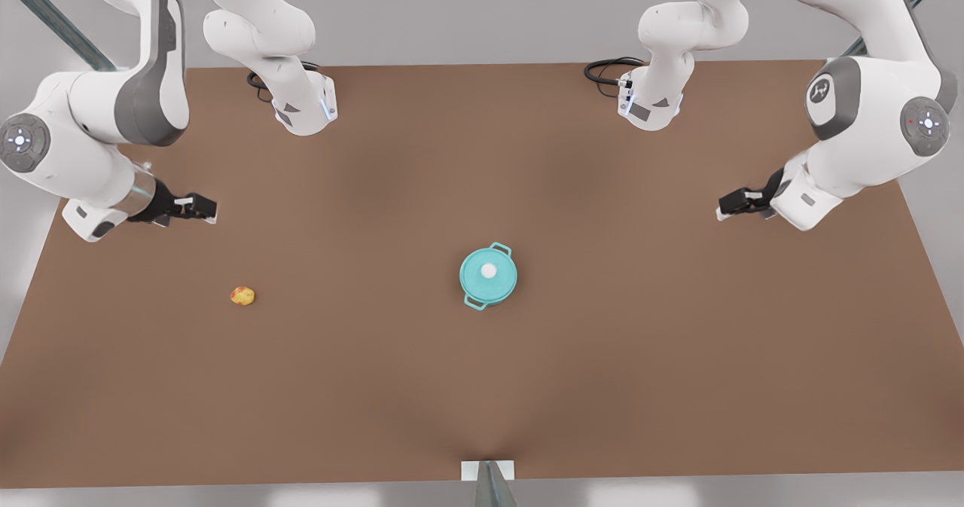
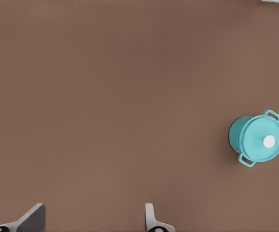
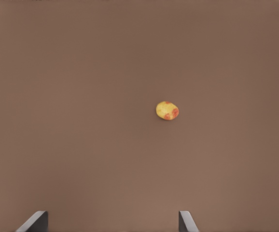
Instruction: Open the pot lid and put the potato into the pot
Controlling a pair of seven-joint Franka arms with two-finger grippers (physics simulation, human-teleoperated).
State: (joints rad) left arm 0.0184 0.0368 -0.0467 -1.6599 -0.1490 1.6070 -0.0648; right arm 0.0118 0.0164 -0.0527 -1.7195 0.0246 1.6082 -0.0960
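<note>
Both grippers hover with fingers spread: your right gripper nearest the potato, your left gripper well apart from the lidded pot. Pinch the lid by its white knob, probably light and slippery.

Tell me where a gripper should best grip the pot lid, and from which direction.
Grip the small white knob at the centre of the pot lid, probably from straight above. The lid lies flat and closed on the pot, so its rim offers little purchase; the raised knob fits between two fingers.
</note>
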